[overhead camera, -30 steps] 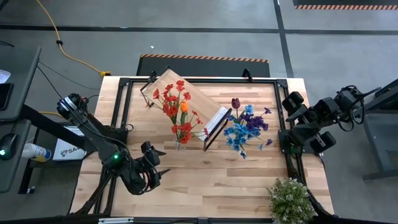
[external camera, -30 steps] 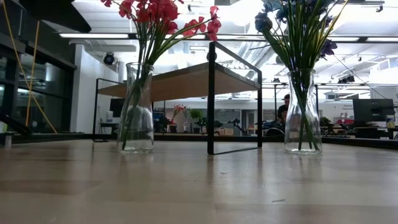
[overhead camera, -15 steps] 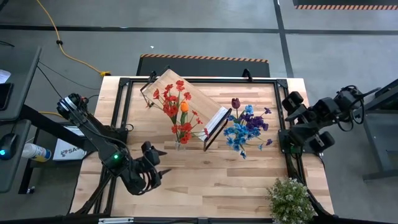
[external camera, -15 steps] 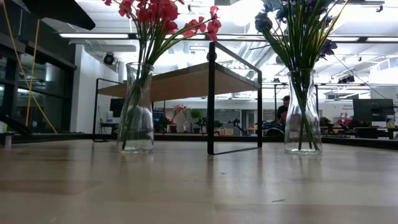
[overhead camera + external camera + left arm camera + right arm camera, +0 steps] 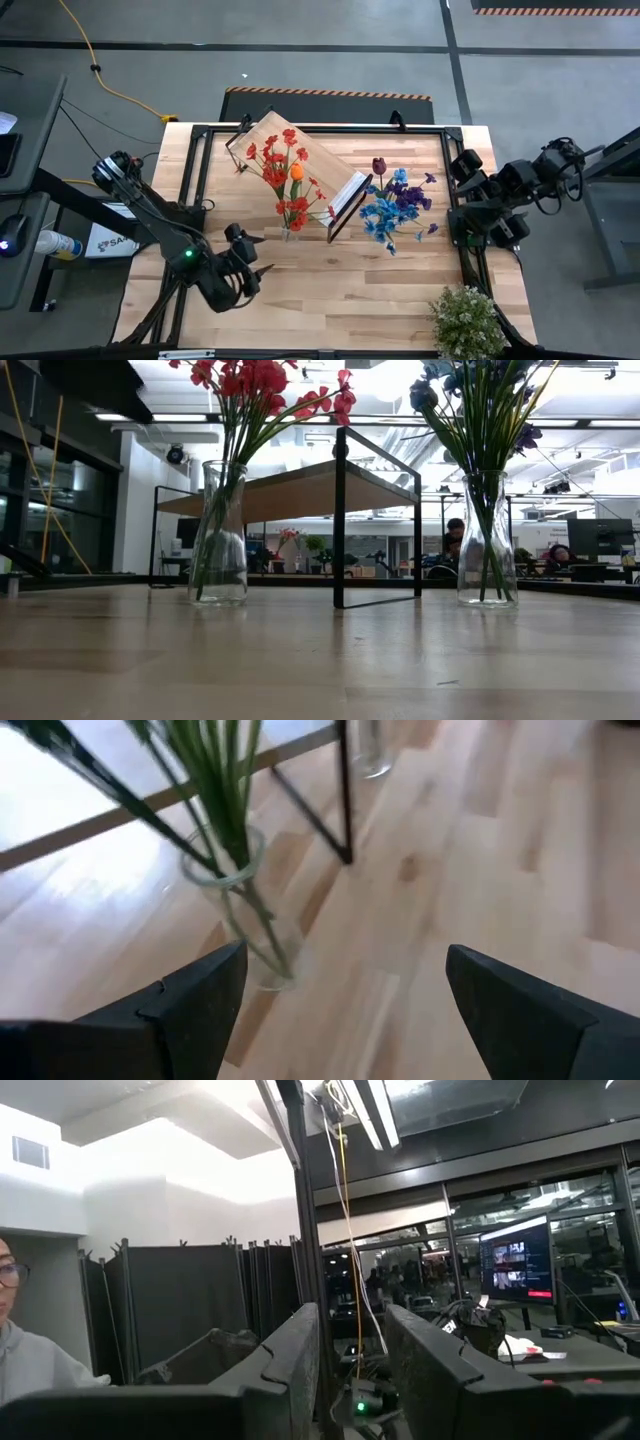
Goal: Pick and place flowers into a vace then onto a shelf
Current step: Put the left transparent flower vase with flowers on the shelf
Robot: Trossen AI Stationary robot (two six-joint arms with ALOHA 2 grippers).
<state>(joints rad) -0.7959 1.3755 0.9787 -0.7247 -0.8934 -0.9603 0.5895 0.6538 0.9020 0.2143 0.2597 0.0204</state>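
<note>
A bushy pale plant (image 5: 466,322) sits at the table's (image 5: 350,290) corner; a yellow cable (image 5: 110,90) crosses the floor.

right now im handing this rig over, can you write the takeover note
Left end effector: open, holding nothing, facing the vase of red flowers.
Right end effector: narrow gap between the fingers, nothing in it, parked at the table's right edge, pointing out into the room.
Vase of red flowers stands on the table beside the shelf; vase of blue and purple flowers stands on the shelf's other side.
Done: flowers are in both vases.
Left: neither vase is on the shelf yet.
</note>
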